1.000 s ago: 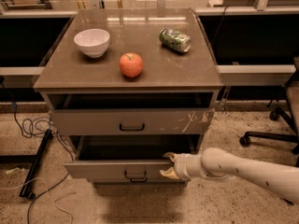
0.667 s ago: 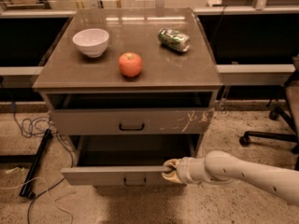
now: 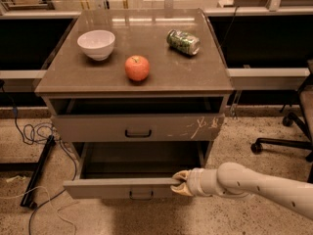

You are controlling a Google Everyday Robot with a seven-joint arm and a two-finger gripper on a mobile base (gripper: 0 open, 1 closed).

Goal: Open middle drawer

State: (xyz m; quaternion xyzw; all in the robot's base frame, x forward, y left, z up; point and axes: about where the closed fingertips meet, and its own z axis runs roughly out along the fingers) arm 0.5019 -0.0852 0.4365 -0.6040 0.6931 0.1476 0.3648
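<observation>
The middle drawer stands pulled well out of the grey-brown cabinet, and its inside shows dark. Its plain front has a small dark bar handle at centre. My gripper comes in from the right on a white arm. Its tan fingertips are closed over the top edge of the drawer front, right of the handle. Above it, the taller drawer front with white scratch marks is also open. The third drawer is hidden below.
On the cabinet top stand a white bowl, a red apple and a green can lying on its side. Cables and a black bar lie on the floor at left. An office chair base stands at right.
The middle drawer has slid further out toward the camera. My gripper has moved with it, still on the front's top edge.
</observation>
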